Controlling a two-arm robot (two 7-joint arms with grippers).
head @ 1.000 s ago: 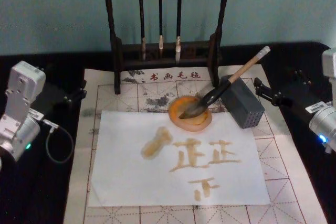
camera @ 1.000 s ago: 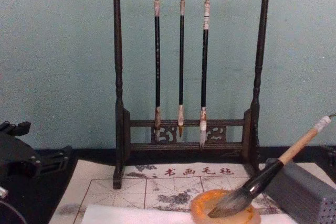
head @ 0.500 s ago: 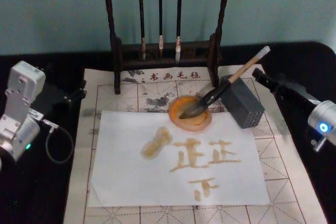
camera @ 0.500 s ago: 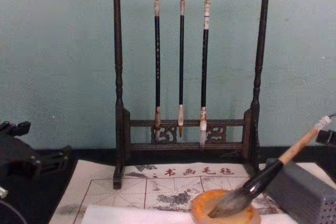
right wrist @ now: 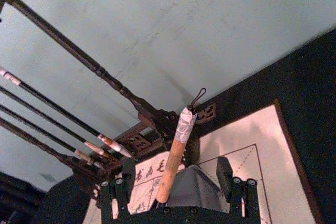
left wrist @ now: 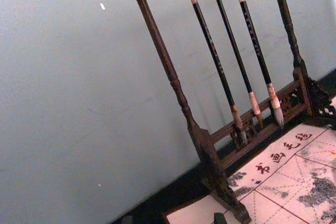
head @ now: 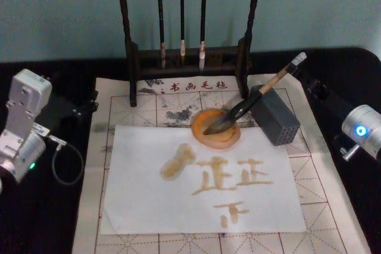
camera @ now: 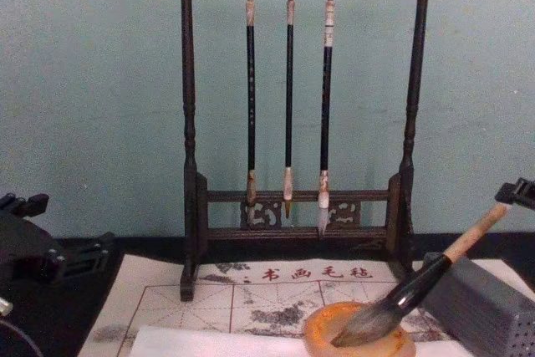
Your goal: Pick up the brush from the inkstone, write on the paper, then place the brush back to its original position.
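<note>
Head: brush (head: 250,102) lies with its bristles in the inkstone (head: 229,140), which sits on the mat (head: 149,108) at the back edge of the paper (head: 178,200). The handle leans on the grey box (head: 277,120), white end toward the table's (head: 71,218) back right corner. Right gripper (head: 311,84) is right at that end. Left gripper (head: 80,110) sits parked near the table's left edge, beside the mat.

Right wrist: fingers (right wrist: 224,171) spread wide with the handle between them. There's a gap on both sides, so nothing is clamped. The grey box sits just beyond the fingers.

Chest: the brush slants up from the inkstone toward the table's right edge. The right gripper's tip is at the white wrapped end; can't tell if it touches. Left gripper is low by the left edge.
</note>
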